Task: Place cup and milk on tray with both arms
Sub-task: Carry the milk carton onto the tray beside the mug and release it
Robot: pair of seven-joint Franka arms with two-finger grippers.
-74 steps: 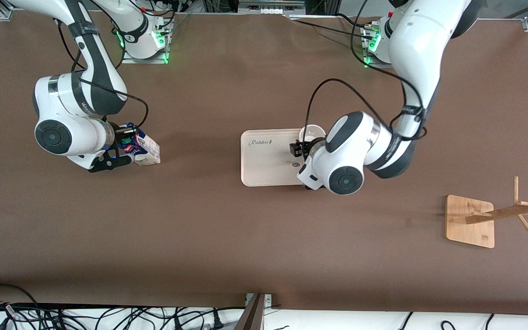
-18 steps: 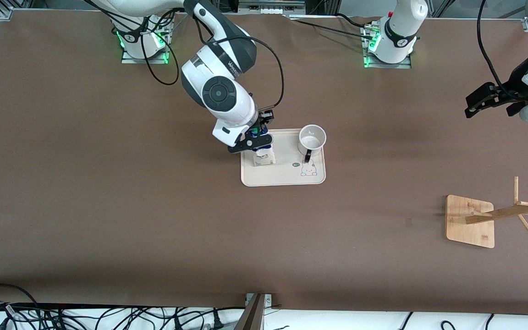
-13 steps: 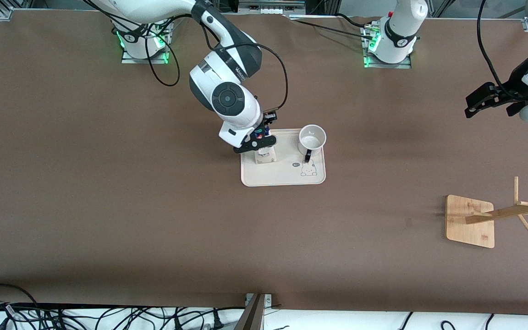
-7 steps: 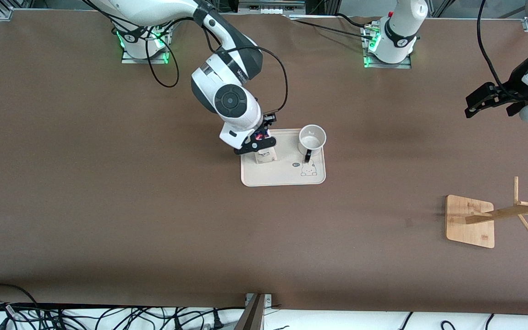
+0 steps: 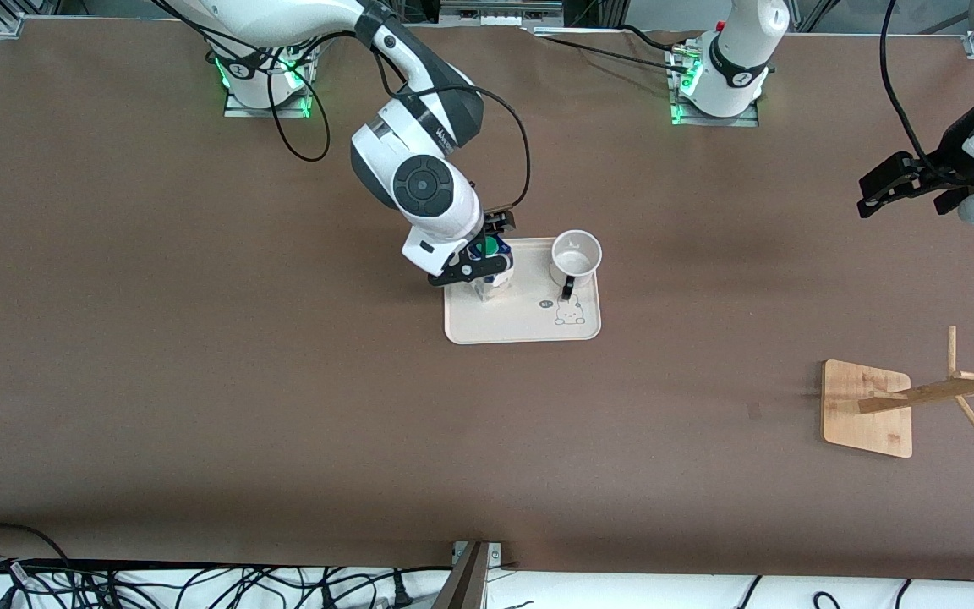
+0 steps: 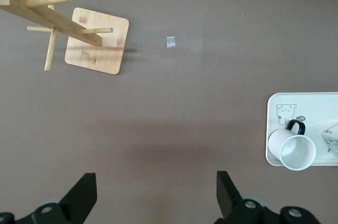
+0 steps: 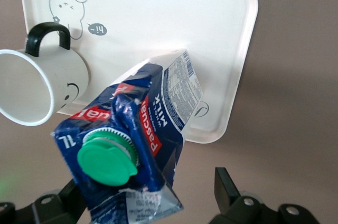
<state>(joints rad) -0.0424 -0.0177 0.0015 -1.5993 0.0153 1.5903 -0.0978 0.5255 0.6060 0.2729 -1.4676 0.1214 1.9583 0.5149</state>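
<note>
Right gripper (image 5: 477,260) released, straddling the milk carton (image 7: 132,139) on the tray (image 5: 521,326); a careless withdrawal may topple it.

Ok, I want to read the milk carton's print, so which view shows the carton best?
The right wrist view: the milk carton shows large in the lower middle of the frame, its green cap and lettering plain, standing on the tray beside the cup. The front view shows it mostly hidden under the open right gripper. The left wrist view catches only a corner.
</note>
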